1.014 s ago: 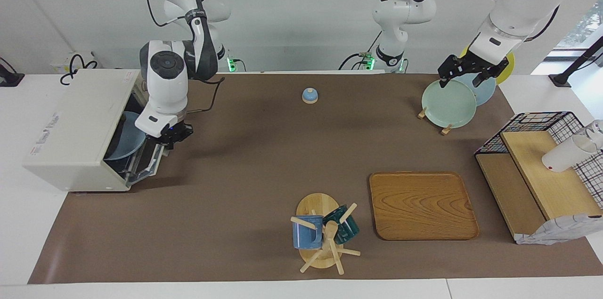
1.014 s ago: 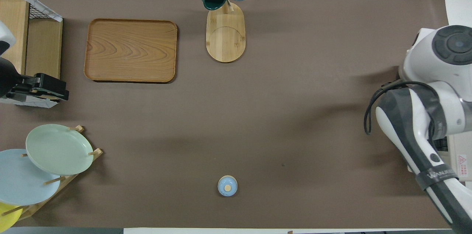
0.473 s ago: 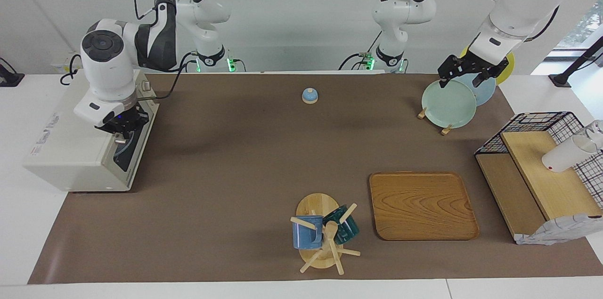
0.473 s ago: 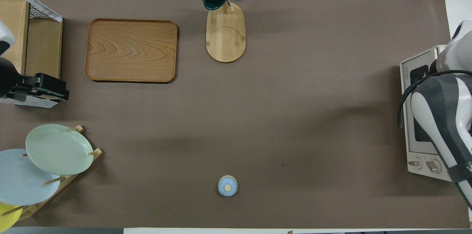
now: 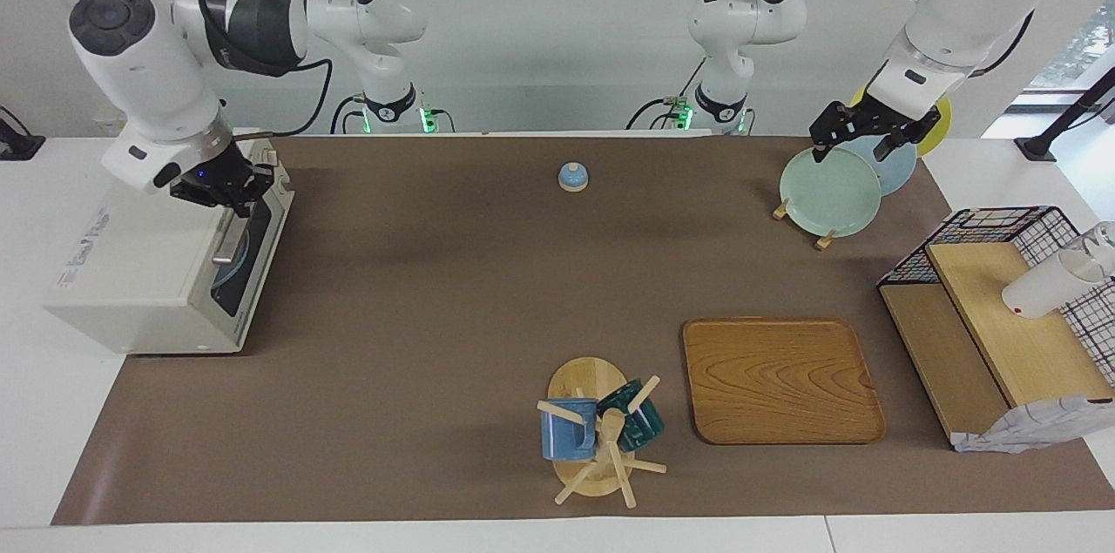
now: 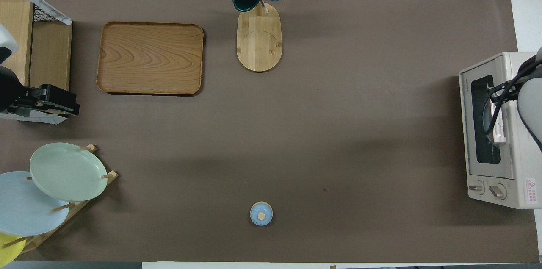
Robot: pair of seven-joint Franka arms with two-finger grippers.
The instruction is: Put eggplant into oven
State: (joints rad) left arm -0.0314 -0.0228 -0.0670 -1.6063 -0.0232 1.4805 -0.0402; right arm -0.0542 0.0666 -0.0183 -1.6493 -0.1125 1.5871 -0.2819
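Door: the boxy cream-white toaster oven (image 5: pixel 144 274) stood open a second ago, now closed.
Right gripper (image 5: pixel 228 192): raised over oven's top edge, fingers together, empty.
Left gripper (image 5: pixel 858 135): spread wide over plate rack, waiting.
Eggplant: not visible.
Count: two hanging mugs (image 5: pixel 601 427), one wooden tray (image 5: pixel 781 379).

Wooden tray (image 5: pixel 782 380) beside mug tree (image 5: pixel 598 440); plates racked (image 5: pixel 830 190).

We cannot see the eggplant anywhere. Dark glass hides most of the oven (image 5: pixel 165 266) interior. In the overhead view the frame edge cuts off the right arm and the yellow plate (image 6: pixel 6 248).
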